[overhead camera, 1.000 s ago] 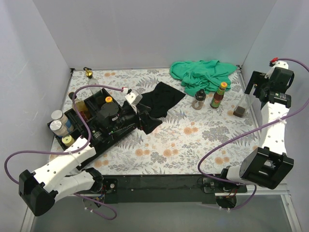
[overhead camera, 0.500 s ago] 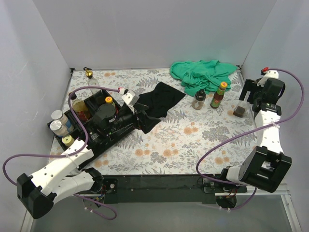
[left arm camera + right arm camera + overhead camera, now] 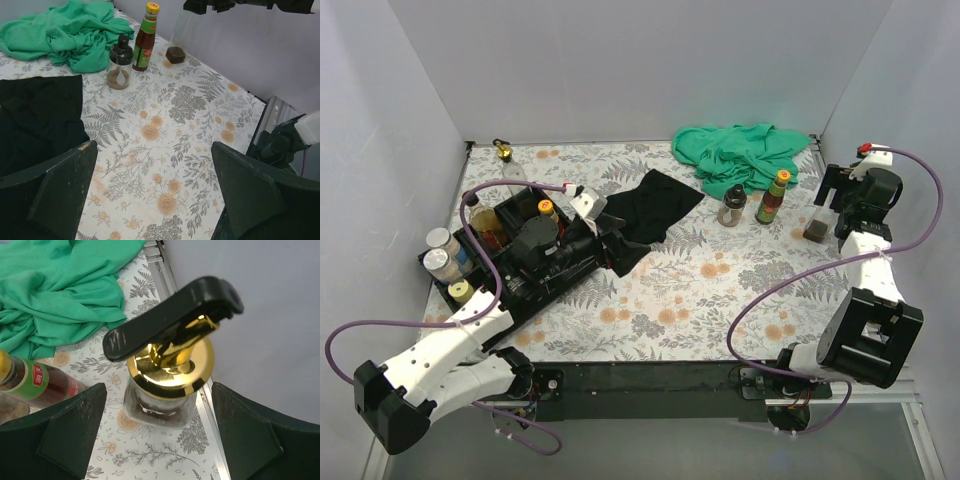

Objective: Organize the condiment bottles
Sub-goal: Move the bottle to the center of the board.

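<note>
- The right end effector [image 3: 157, 410] is held over the gold-spouted bottle [image 3: 167, 365], with its fingers spread to either side of the cap and nothing clamped. This is judged to be a line-up for a grasp.
- That bottle stands upright at the right edge of the floral surface [image 3: 700, 290], near the wall.
- The left end effector [image 3: 154, 150] is held just to the right of the black compartmented tray [image 3: 520, 192], fingers apart and empty, probably so the right arm's reach is left free.
- Three bottles are counted loose on the right: the gold-spouted one, one red sauce bottle [image 3: 145, 36] and one black-lidded jar [image 3: 120, 62].
- A second gold-spouted bottle [image 3: 506, 160] is seen at the far left corner.
- Three shakers [image 3: 438, 240] are counted at the tray's left end; the tray's other bottles are partly hidden.
- One green cloth [image 3: 745, 155] and one black cloth [image 3: 655, 205] are counted.
</note>
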Controlling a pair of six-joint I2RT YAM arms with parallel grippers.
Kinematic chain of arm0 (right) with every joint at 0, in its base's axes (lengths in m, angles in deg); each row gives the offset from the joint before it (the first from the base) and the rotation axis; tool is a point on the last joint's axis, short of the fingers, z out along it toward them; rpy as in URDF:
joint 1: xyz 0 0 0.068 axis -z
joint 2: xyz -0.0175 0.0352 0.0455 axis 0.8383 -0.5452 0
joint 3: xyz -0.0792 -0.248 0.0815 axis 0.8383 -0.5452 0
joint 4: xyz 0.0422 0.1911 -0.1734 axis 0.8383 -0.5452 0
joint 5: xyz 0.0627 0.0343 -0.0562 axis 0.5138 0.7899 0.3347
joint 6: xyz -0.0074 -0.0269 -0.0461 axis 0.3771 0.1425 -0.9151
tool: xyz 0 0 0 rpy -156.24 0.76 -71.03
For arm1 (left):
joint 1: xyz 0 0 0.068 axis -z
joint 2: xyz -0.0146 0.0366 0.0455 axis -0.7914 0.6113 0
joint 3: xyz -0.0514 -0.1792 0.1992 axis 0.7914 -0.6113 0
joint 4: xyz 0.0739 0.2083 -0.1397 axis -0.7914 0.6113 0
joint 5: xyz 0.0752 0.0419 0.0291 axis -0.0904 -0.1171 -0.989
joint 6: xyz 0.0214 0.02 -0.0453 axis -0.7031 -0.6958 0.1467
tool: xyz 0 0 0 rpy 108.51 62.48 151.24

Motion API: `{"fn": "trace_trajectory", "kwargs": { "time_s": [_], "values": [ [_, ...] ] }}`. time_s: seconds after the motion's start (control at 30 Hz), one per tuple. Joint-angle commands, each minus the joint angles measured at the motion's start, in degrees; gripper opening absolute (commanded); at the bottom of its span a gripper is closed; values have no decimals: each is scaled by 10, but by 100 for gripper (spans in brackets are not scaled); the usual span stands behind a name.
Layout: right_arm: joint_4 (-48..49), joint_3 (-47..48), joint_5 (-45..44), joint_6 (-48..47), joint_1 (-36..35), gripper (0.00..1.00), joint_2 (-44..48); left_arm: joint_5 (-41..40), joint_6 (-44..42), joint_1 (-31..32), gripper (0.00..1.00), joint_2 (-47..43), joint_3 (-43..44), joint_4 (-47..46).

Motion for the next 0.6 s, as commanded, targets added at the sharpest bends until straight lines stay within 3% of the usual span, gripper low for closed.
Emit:
{"fn": "trace_trajectory", "kwargs": {
  "time_s": [0.0, 0.27, 0.37, 0.4, 0.5, 0.57],
  "values": [
    [80, 10, 18, -12, 2, 93, -26, -10, -11, 0, 98, -10, -6, -1],
    [88, 26, 23, -20, 2, 83, -67, -21, -12, 0, 98, -15, -12, -7],
    [91, 25, 20, -25, 2, 70, -71, -22, -12, 0, 98, -19, -13, -8],
    [95, 25, 21, -24, 2, 60, -69, -24, -12, 0, 98, -20, -13, -8],
    [106, 9, 31, -26, 2, 43, -56, -30, -13, 0, 98, -22, -17, -12],
    [110, -2, 29, -26, 2, 38, -41, -36, -13, 2, 98, -20, -21, -18]
  ]
}}
